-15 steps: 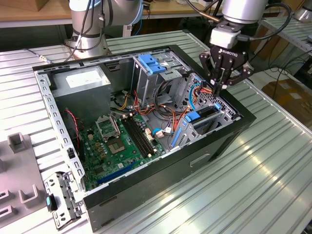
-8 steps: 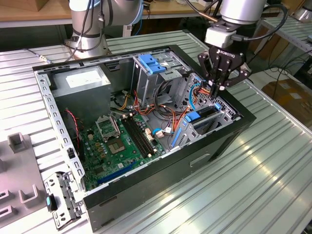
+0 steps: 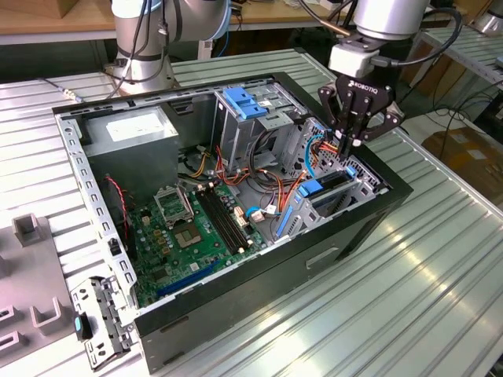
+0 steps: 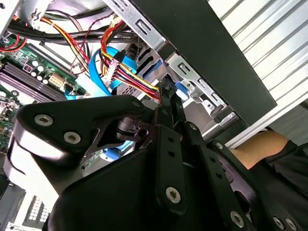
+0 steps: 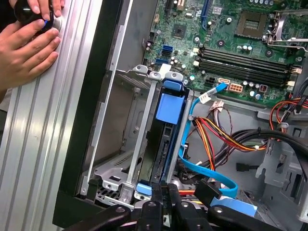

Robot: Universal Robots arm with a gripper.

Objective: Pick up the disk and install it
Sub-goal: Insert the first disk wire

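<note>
While the disk point(image 5: 166, 139) sits slotted in its bay, closed fingers point(image 3: 346, 145) hover above

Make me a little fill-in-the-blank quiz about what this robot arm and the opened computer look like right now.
1. The gripper hangs over the drive bay with its fingers ____.
2. The disk stands on edge in the bay between ____ plastic rails.
3. The motherboard inside the case is ____ in colour.
4. A person's hands rest on the ____ table beside the case.

Missing words: shut; blue; green; ribbed metal
</note>
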